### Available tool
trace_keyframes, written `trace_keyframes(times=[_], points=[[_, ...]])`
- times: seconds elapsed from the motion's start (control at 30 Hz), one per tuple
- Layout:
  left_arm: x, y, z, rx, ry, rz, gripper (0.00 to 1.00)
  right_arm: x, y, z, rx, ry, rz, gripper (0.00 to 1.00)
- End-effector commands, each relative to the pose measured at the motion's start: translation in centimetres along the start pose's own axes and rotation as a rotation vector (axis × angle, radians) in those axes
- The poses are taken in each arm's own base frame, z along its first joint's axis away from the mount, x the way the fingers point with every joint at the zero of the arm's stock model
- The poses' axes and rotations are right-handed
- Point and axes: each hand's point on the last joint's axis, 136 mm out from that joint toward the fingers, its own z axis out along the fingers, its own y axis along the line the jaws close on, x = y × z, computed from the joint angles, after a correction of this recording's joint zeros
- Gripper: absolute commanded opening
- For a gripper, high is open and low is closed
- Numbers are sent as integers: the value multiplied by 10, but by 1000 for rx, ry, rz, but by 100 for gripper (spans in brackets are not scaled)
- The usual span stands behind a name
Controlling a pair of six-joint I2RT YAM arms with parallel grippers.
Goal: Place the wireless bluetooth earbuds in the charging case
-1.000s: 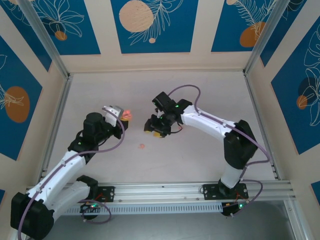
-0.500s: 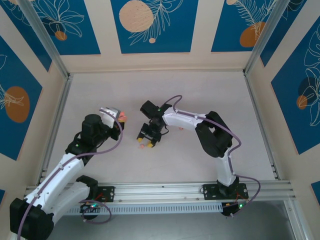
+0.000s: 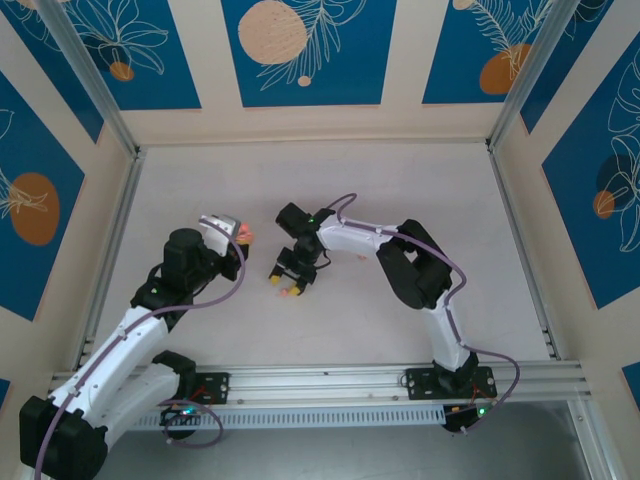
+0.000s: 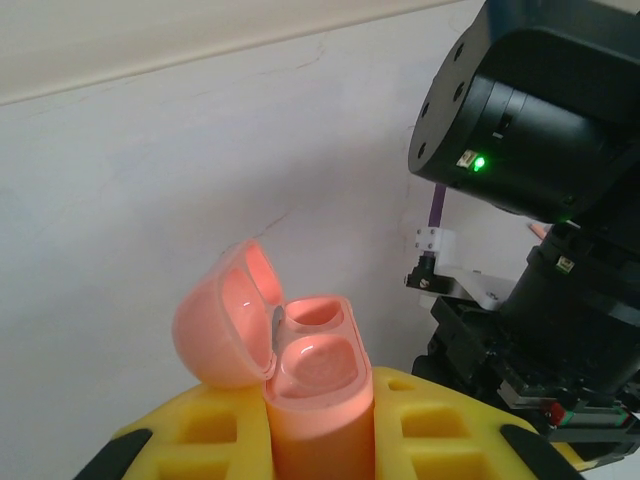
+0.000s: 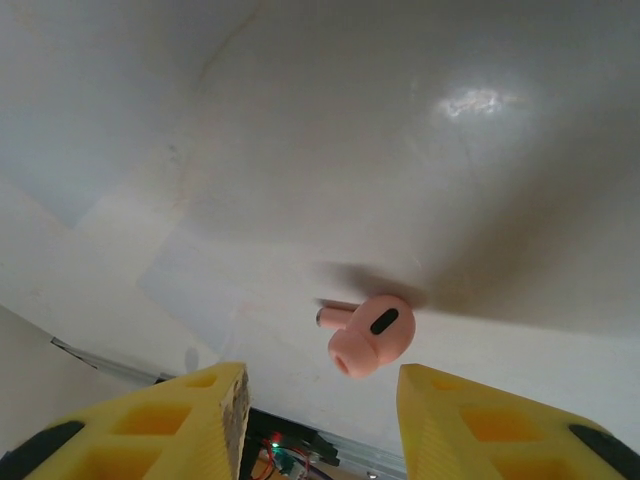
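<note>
At centre, left gripper (image 4: 320, 430) clamps the charging case (image 4: 315, 375); right gripper (image 5: 318, 380) gapes, seemingly over one earbud (image 5: 372, 335).

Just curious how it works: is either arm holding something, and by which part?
Left tool grips the open case by its base; right tool, open over an earbud, holds nothing.
</note>
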Motion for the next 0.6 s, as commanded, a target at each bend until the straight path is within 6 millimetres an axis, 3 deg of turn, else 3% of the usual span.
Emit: trace_keyframes(times=[0.0,0.3,0.57], points=[[0,4,-1,-12,-10,8,17,9,-1,8,27,50,31,42],[0,4,-2,-14,-14,9,17,5,-15,17,88,40,31,35],[1,4,-2,-11,-13,10,17,0,-17,9,112,1,-11,23]])
